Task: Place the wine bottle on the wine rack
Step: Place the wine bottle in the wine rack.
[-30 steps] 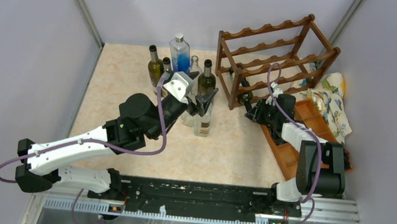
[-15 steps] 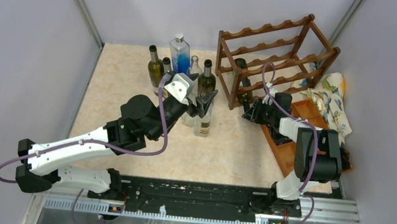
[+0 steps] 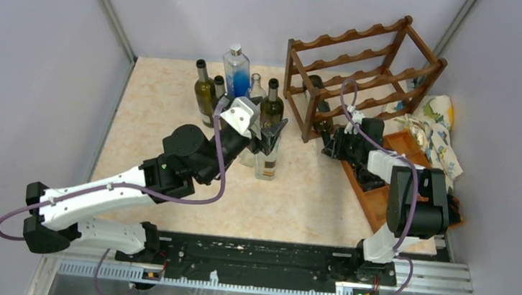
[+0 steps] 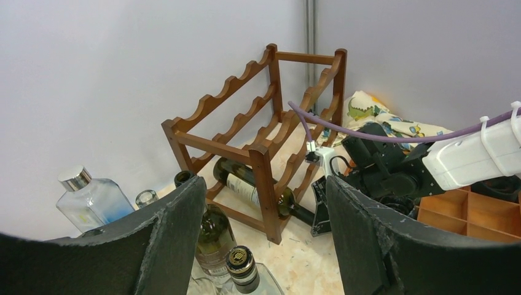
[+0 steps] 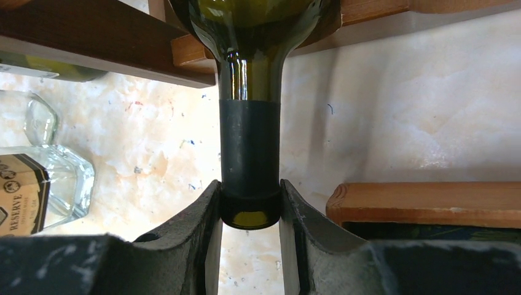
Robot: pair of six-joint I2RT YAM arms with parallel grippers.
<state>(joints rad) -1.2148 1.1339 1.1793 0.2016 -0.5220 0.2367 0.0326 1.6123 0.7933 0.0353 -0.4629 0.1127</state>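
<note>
The wine rack [image 3: 359, 35], dark reddish-brown wood with wavy rails, stands at the back right. It also shows in the left wrist view [image 4: 258, 153] and in the right wrist view [image 5: 92, 49]. A dark green wine bottle [image 3: 318, 102] lies in its lowest tier, with the neck sticking out toward the front [image 4: 246, 187]. My right gripper [image 3: 331, 141] is shut on the mouth of the bottle's neck [image 5: 249, 147], with both pads touching it [image 5: 249, 215]. My left gripper [image 3: 268, 130] is open and empty above the standing bottles [image 4: 264, 181].
Several bottles stand left of the rack: a clear one with blue liquid [image 3: 236, 69], green ones [image 3: 202, 88] [image 3: 272, 101] and a clear square one [image 3: 266, 161]. A flat wooden compartment tray [image 3: 390, 196] and a patterned cloth [image 3: 439, 128] lie at the right wall.
My right gripper still holds the neck of the wine bottle in the rack's lowest tier, and the right arm has barely moved. My left arm has shifted slightly.
</note>
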